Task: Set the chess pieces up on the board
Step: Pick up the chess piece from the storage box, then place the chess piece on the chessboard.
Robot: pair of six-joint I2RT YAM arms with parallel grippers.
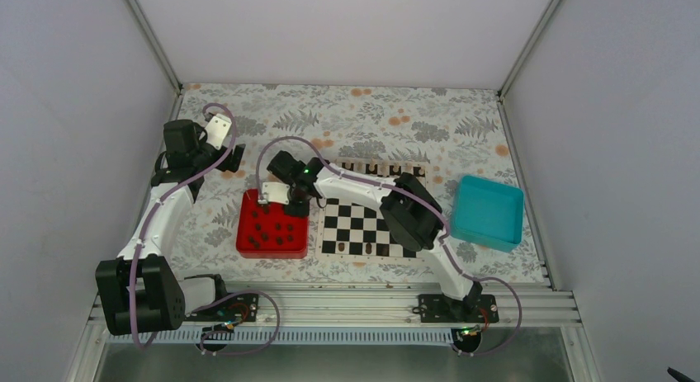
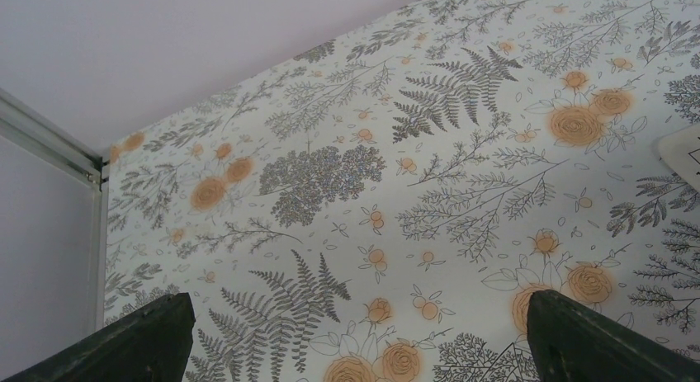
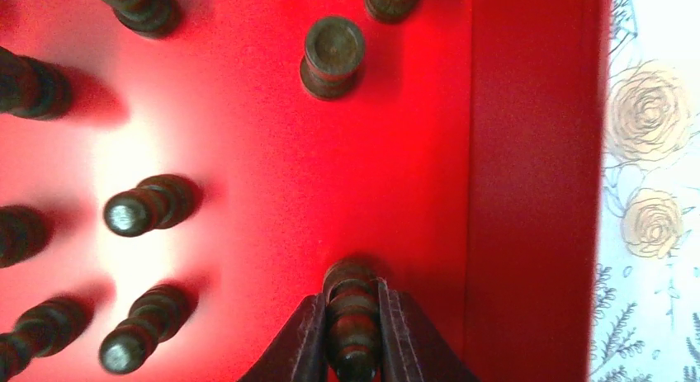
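Note:
Several dark chess pieces [image 1: 279, 228] stand in a red tray [image 1: 273, 252] left of the board [image 1: 367, 225]. A few dark pieces [image 1: 341, 247] stand on the board's near row. My right gripper [image 1: 295, 207] reaches down into the tray's right part. In the right wrist view it [image 3: 353, 304] is shut on one dark piece [image 3: 353, 316] near the tray's right wall [image 3: 532, 176], its base at the tray floor. Other pieces [image 3: 332, 56] stand around it. My left gripper [image 2: 355, 308] hangs open and empty over the floral tabletop, beyond the tray's far left corner.
A teal tray [image 1: 489, 211] lies right of the board. A row of pale-topped pieces [image 1: 376, 169] stands along the board's far edge. White walls close the table on three sides. The right forearm crosses over the board.

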